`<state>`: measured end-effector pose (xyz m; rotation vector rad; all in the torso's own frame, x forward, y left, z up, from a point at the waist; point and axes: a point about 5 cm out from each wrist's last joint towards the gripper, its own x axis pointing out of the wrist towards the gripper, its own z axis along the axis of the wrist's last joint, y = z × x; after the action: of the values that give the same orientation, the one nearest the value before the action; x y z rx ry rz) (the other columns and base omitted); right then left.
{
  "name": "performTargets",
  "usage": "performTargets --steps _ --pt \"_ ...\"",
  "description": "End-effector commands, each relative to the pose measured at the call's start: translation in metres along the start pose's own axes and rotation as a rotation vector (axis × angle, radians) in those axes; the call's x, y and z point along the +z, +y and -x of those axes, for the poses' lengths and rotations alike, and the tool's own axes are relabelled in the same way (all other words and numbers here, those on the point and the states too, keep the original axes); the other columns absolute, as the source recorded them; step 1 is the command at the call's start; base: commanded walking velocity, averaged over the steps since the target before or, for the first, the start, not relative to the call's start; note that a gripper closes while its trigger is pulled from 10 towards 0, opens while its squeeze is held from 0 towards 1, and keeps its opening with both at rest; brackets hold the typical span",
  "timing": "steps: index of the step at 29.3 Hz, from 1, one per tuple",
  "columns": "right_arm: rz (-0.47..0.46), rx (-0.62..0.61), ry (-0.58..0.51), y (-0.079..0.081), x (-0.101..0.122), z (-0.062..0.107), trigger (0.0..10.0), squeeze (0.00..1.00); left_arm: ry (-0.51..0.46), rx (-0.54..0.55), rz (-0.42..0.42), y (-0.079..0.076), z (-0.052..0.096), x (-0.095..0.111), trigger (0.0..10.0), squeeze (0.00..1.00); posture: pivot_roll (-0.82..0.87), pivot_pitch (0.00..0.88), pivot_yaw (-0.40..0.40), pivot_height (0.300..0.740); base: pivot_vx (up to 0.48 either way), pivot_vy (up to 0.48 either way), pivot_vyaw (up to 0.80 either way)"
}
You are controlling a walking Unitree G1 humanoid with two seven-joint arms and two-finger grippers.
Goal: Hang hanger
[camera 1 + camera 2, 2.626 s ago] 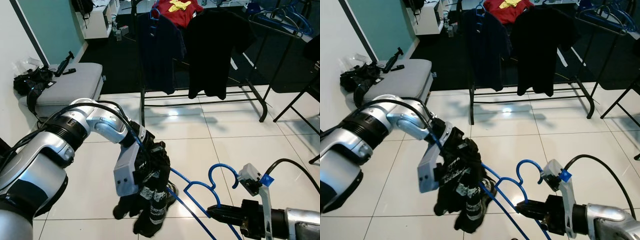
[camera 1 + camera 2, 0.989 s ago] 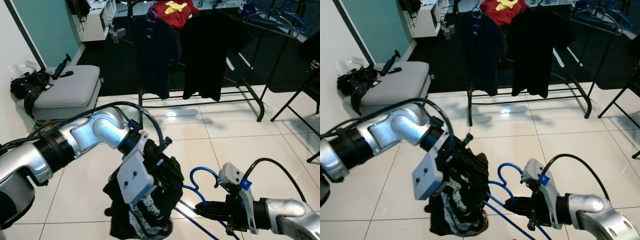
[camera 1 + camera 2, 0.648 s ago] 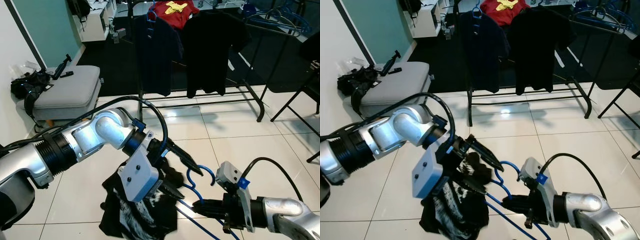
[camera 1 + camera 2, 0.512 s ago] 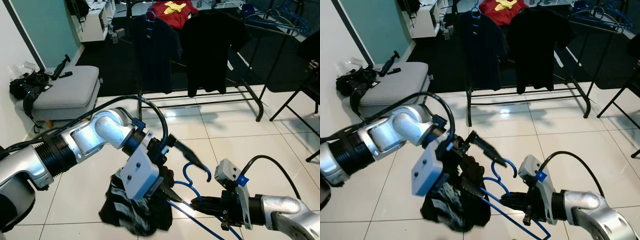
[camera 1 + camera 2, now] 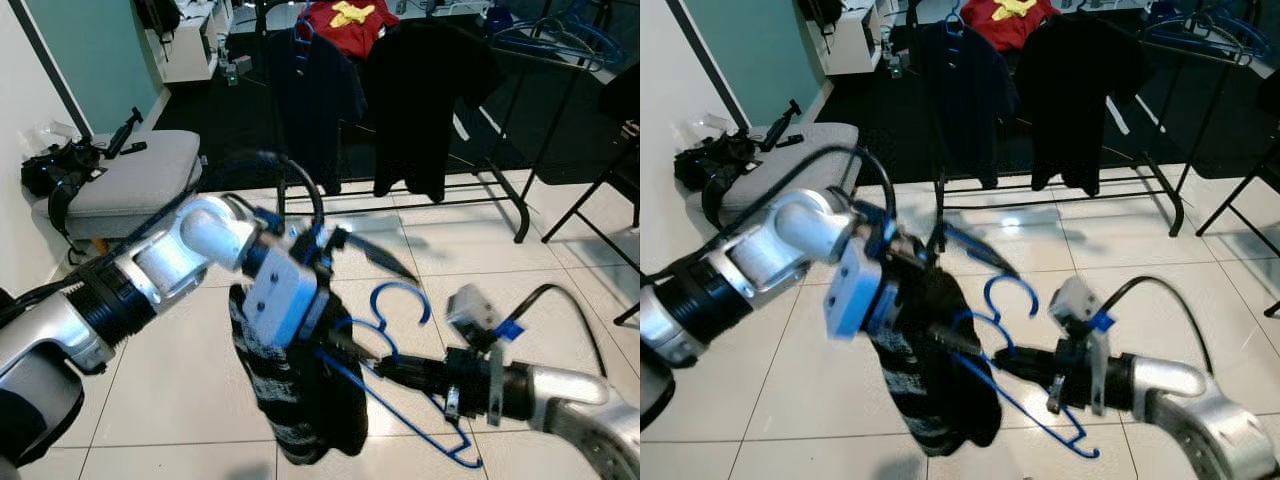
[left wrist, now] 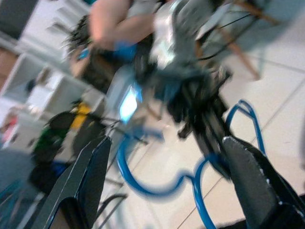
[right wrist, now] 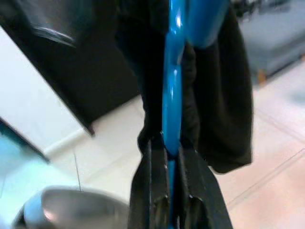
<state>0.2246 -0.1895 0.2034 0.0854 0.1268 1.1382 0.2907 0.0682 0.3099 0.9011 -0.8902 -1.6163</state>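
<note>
A blue plastic hanger [image 5: 400, 300] is held at mid height over the tiled floor, hook upward. My right gripper [image 5: 385, 370] is shut on its sloping shoulder; the right wrist view shows the fingers [image 7: 153, 191] clamped on the blue bar [image 7: 171, 95]. A black patterned garment [image 5: 300, 400] hangs off the floor, draped around the hanger and my left arm's end. My left gripper [image 5: 385, 318] is open, its fingers [image 6: 90, 176] spread wide with the hanger [image 6: 157, 188] between them. Where the garment is caught is hidden.
A black clothes rack [image 5: 520, 215] stands behind, carrying a dark shirt [image 5: 310, 90], a black shirt [image 5: 420, 100] and a red one [image 5: 345, 20]. A grey padded bench [image 5: 130, 185] with black gear sits at the left. Black chair legs [image 5: 590, 200] stand at the right.
Both arms have risen. The left gripper opened and the garment, earlier bunched low near the floor, now hangs stretched downward. The hanger has come up with it.
</note>
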Motion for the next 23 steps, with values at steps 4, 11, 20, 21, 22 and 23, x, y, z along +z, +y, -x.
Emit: performTargets --steps 4,11,20,21,22,23 --pt "0.034 0.115 -0.168 0.015 0.033 0.015 10.0 0.0 0.087 0.186 -0.021 0.034 0.037 0.003 10.0 0.0 -0.05 0.112 0.077 0.74 0.0 0.0 0.0" --pt "0.0 0.144 -0.091 0.022 0.021 0.021 10.0 0.0 0.105 0.332 -0.036 0.063 0.071 0.02 10.0 0.0 -0.06 0.116 0.077 0.74 0.0 0.0 0.0" --pt "-0.038 0.148 -0.075 0.027 0.019 0.025 10.0 0.0 0.075 0.243 0.056 0.057 0.082 0.025 10.0 0.0 -0.06 0.124 0.081 0.74 0.0 0.0 0.0" --pt "-0.038 0.148 -0.075 0.027 0.019 0.025 10.0 0.0 0.075 0.243 0.056 0.057 0.082 0.025 10.0 0.0 -0.06 0.124 0.081 0.74 0.0 0.0 0.0" --pt "-0.04 0.147 -0.08 0.027 0.02 0.025 10.0 0.0 0.064 0.221 0.078 0.053 0.081 0.024 10.0 0.0 -0.06 0.124 0.081 0.74 0.0 0.0 0.0" --pt "-0.04 0.146 -0.085 0.027 0.021 0.025 10.0 0.0 0.06 0.209 0.093 0.051 0.08 0.023 10.0 0.0 -0.06 0.124 0.082 0.74 0.0 0.0 0.0"
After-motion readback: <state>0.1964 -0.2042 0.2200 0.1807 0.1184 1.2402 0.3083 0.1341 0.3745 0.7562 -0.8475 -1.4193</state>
